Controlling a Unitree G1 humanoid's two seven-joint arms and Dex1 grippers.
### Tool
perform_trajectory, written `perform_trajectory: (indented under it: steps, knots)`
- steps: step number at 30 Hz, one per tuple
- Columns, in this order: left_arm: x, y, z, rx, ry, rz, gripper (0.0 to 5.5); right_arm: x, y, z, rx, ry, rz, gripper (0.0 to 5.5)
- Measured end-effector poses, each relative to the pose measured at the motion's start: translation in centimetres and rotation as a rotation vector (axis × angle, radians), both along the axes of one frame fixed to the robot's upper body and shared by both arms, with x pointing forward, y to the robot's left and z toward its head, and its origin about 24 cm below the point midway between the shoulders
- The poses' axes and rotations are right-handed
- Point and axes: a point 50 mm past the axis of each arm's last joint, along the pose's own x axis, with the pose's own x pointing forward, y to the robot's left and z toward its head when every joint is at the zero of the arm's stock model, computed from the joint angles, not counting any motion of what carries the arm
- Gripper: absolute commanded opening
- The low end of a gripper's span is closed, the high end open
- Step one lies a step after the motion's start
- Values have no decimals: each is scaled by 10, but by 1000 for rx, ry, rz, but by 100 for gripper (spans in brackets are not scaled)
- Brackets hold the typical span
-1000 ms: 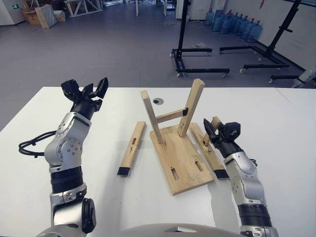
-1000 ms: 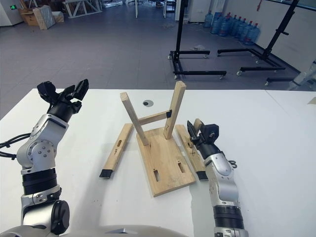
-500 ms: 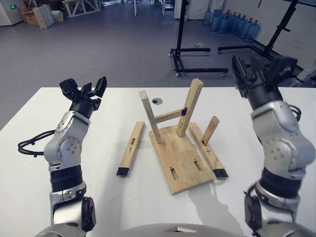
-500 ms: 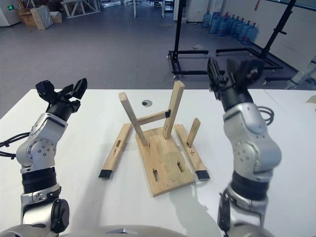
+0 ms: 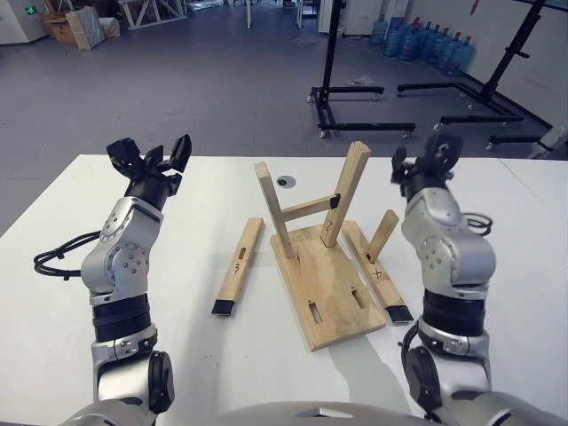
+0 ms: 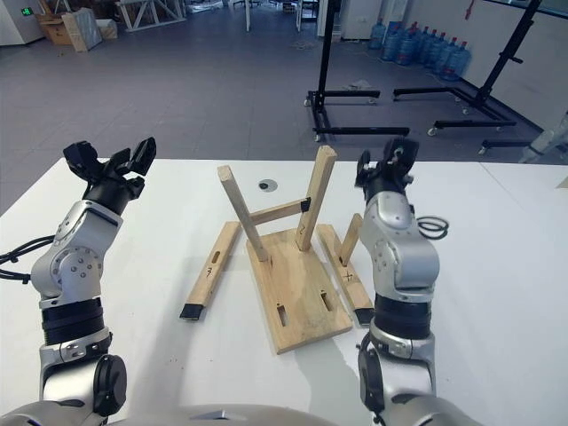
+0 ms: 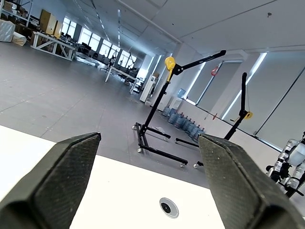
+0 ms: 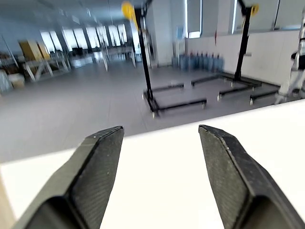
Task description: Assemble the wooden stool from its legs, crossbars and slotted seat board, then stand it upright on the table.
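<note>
The slotted seat board (image 5: 330,297) lies flat mid-table. Two legs (image 5: 272,209) (image 5: 345,193) stand in it, leaning, joined by a crossbar (image 5: 306,209). A loose leg (image 5: 238,266) lies left of the board. Another leg (image 5: 378,273) lies along its right side with a short crossbar (image 5: 384,234) sticking up from it. My left gripper (image 5: 149,158) is raised over the table's far left, open and empty. My right gripper (image 5: 424,160) is raised right of the standing legs, open, holding nothing. The wrist views show each gripper's fingers (image 7: 62,176) (image 8: 100,171) spread wide.
A round cable hole (image 5: 283,181) sits in the white table (image 5: 195,355) behind the stool parts. A black cable (image 5: 53,262) loops at the left edge. Black wheeled stands (image 5: 359,115) are on the floor beyond the table.
My right arm has lifted from beside the right-hand leg piece up off the table, then came down a little toward the stool. The short crossbar stays standing. The left arm has hardly moved.
</note>
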Motion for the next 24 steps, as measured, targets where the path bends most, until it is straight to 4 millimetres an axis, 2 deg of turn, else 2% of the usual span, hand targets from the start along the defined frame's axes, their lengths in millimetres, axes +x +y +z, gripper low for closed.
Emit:
perform_trajectory:
  steps: [4,6,8,9,10,11,13,14,15,17,20,22,23,24]
  knots:
    - [-1,1,-2,1,8,1,372,-2,10,-16,-47,-38,49,287]
    - [-1,1,-3,1,8,0,372,-2,11,-13,-14,-53,51,287]
    - [-1,1,-2,1,6,0,372,-2,2,-3,41,-42,38,287]
    - [-1,1,-2,1,7,1,372,-1,-7,10,67,-58,30,287]
    - [-1,1,-2,0,9,-1,372,0,-18,36,80,-127,30,287]
    - [-3,0,-3,-8,16,-16,372,-2,-32,77,88,-247,54,287]
    - [-18,0,-2,-75,23,-101,372,-23,-55,136,42,-405,145,287]
    - [-30,1,-2,-91,28,-172,372,-34,-65,143,-3,-386,205,287]
    - [-46,6,-4,-89,44,-240,372,-48,-79,140,-42,-310,249,287]
    - [-68,15,-11,-67,95,-295,398,-70,-101,117,-55,-174,320,314]
    - [-93,29,-29,-15,216,-257,450,-106,-120,61,46,73,436,376]
    - [-105,32,-45,22,312,-213,491,-136,-119,10,151,286,511,424]
    - [-110,29,-57,66,397,-181,499,-154,-105,-25,226,398,570,436]
    - [-112,26,-63,73,433,-175,519,-160,-96,-40,274,436,585,459]
